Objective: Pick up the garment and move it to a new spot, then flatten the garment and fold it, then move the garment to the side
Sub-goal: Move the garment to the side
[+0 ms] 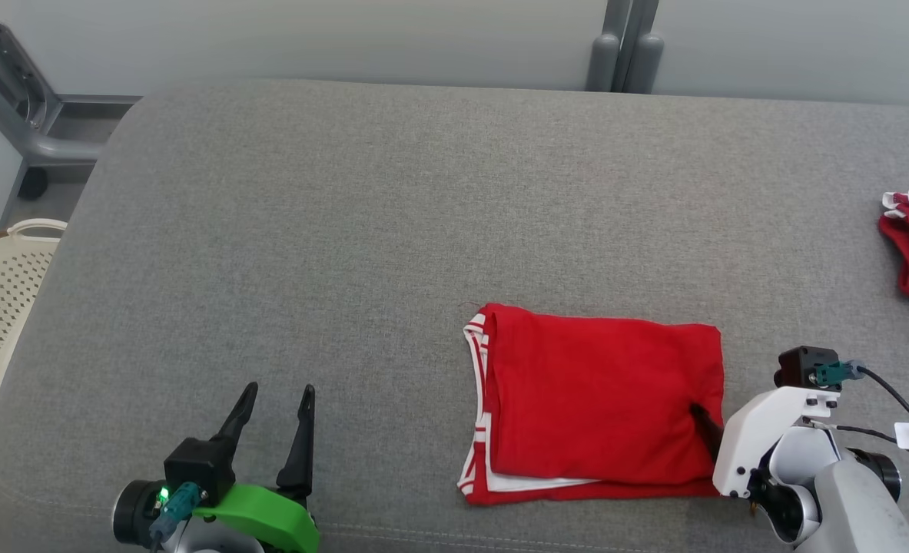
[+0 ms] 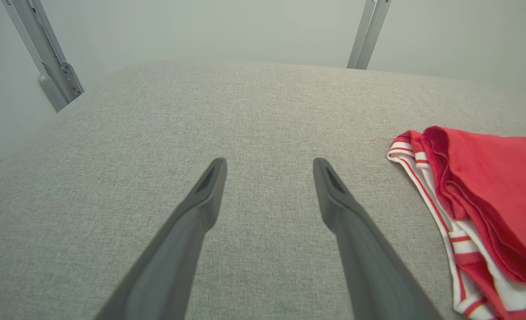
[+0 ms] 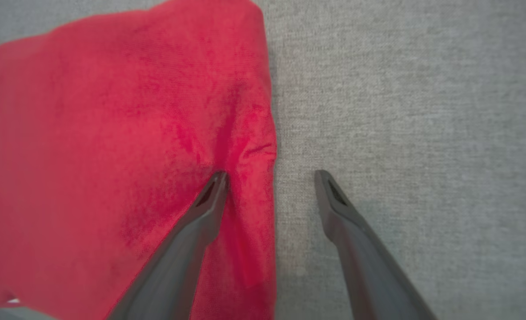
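garment [image 1: 600, 399]: folded, red, near-right on counter [image 1: 346, 230] | right hand [image 3: 269, 178]: released, spread astride its right edge, one finger on cloth | left hand [image 1: 279, 389]: released, well left

Left claw [image 2: 269, 171] spread, red garment [image 2: 489, 195] beside

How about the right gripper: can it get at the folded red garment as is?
Probably yes. The right gripper is open and straddles the folded red garment at its right edge, one tip on the cloth, the other over bare cushion. Nothing blocks it.
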